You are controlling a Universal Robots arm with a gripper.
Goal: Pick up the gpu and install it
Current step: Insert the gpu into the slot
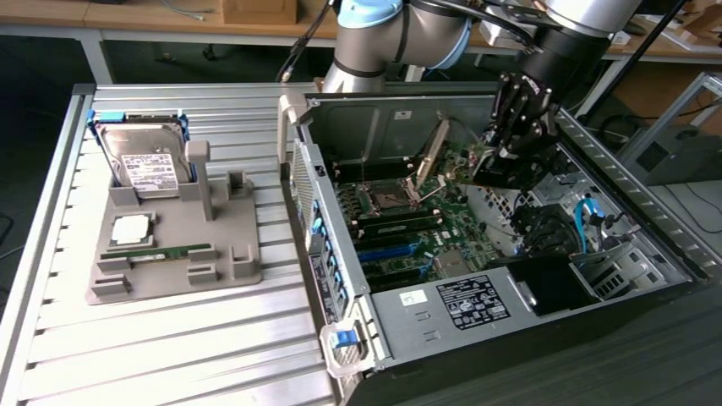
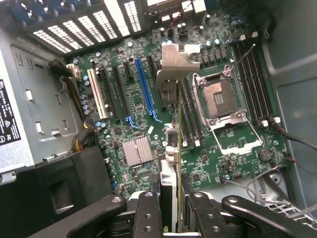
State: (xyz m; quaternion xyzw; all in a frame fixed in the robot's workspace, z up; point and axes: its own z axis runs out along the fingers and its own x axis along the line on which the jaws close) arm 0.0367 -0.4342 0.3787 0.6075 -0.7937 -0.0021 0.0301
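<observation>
pincer: the gripper (image 1: pixel 496 165) (image 2: pixel 173 210) is clamped narrow on the gpu, one finger (image 2: pixel 148 210) on each side of the card
gpu: the gpu (image 1: pixel 469 166) (image 2: pixel 172 163) is up in the air inside the open pc case (image 1: pixel 395 127), held edge-on over the motherboard (image 1: pixel 418 228) (image 2: pixel 223 158) and not sitting in any slot; its silver bracket (image 2: pixel 173 64) is on the end away from the fingers
under it: in the wrist view the card sits between the long blue slot (image 2: pixel 146 91) and the open cpu socket (image 2: pixel 219 98)
surface: ribbed aluminium table (image 1: pixel 169 338), with the case lying on its side on it
also on the table: grey parts holder (image 1: pixel 226 254) with a hard drive (image 1: pixel 147 161) standing upright, a cpu chip (image 1: pixel 132 227) and a green memory stick (image 1: pixel 158 251), well apart from the case
room: workshop vibe, wooden benches (image 1: pixel 135 13) along the back, loose cables, dark floor (image 1: pixel 34 127)
</observation>
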